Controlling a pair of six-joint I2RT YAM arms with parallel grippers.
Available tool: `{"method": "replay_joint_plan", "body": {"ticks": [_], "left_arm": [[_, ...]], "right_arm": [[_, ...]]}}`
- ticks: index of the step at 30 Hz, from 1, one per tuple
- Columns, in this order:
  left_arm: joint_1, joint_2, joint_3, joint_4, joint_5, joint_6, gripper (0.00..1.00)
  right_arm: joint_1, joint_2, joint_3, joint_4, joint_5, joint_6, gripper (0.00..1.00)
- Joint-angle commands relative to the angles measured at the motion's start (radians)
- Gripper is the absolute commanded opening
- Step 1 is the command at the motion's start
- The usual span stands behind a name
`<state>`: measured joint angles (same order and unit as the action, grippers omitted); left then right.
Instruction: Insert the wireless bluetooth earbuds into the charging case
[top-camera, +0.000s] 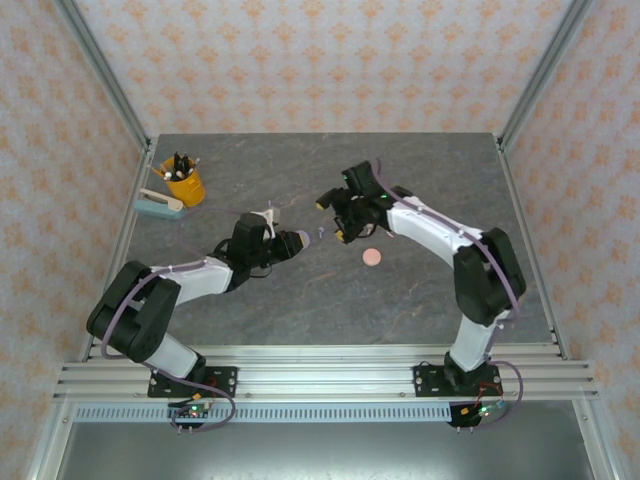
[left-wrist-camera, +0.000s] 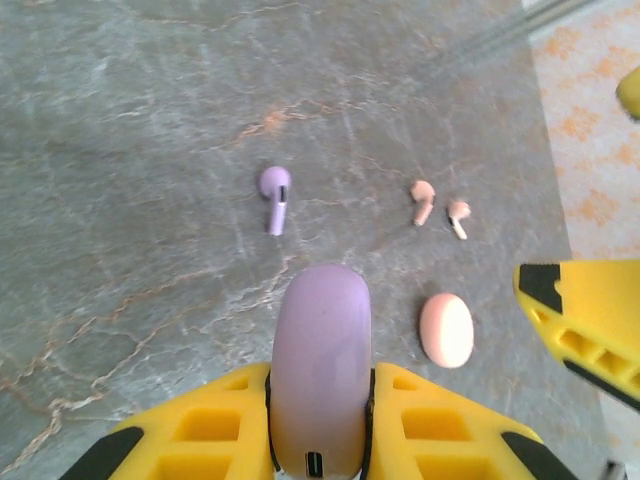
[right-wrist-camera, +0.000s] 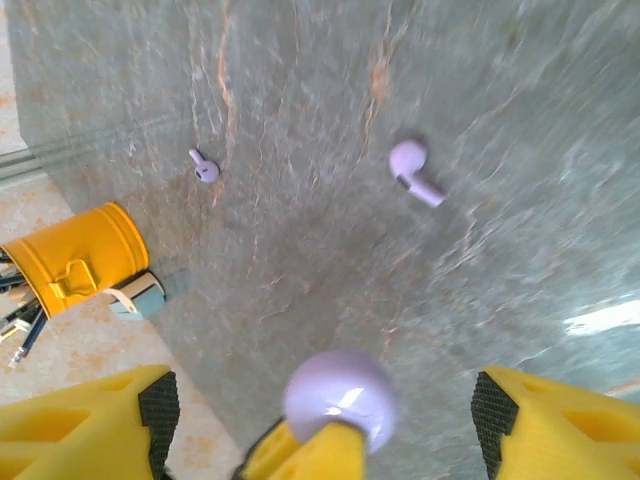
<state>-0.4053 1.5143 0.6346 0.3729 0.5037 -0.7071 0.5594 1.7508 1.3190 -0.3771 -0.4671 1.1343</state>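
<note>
Lilac earbud (left-wrist-camera: 276, 197) lies beyond left gripper (left-wrist-camera: 320, 400) clamping the case (left-wrist-camera: 320, 330)

Grey marbled tabletop (top-camera: 420, 300) with rusty veins — boxed in by pale walls (top-camera: 330, 60) printed with orange motifs and aluminium posts (top-camera: 103, 70)

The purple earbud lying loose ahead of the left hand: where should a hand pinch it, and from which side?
Probably from straight above, pinching the purple earbud across its round head. It lies flat on the table, thin stem pointing back toward the left wrist camera, so the head offers the most to hold.
</note>
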Motion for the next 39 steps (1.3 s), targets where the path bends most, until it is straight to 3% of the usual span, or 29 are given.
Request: {"method": "replay_joint_plan", "body": {"ticks": [1, 4, 7, 14, 26, 39], "left_arm": [[0.041, -0.023, 0.062, -0.094, 0.151, 0.076, 0.11], [0.077, -0.024, 0.09, -0.12, 0.24, 0.087, 0.11], [0.089, -0.033, 0.101, -0.127, 0.262, 0.08, 0.11], [0.089, -0.057, 0.13, -0.176, 0.282, 0.092, 0.11], [0.089, -0.068, 0.138, -0.166, 0.287, 0.077, 0.11], [0.088, -0.136, 0.136, -0.169, 0.329, 0.058, 0.11]], "right_arm": [[-0.003, -0.062, -0.081, 0.071, 0.022, -0.303, 0.78], [-0.002, -0.115, -0.158, 0.172, -0.047, -0.477, 0.77], [-0.003, -0.135, -0.217, 0.249, -0.128, -0.548, 0.76], [0.002, -0.105, -0.271, 0.399, -0.257, -0.528, 0.73], [0.04, -0.028, -0.253, 0.418, -0.248, -0.507, 0.68], [-0.013, 0.057, -0.306, 0.516, -0.221, -0.407, 0.61]]}}
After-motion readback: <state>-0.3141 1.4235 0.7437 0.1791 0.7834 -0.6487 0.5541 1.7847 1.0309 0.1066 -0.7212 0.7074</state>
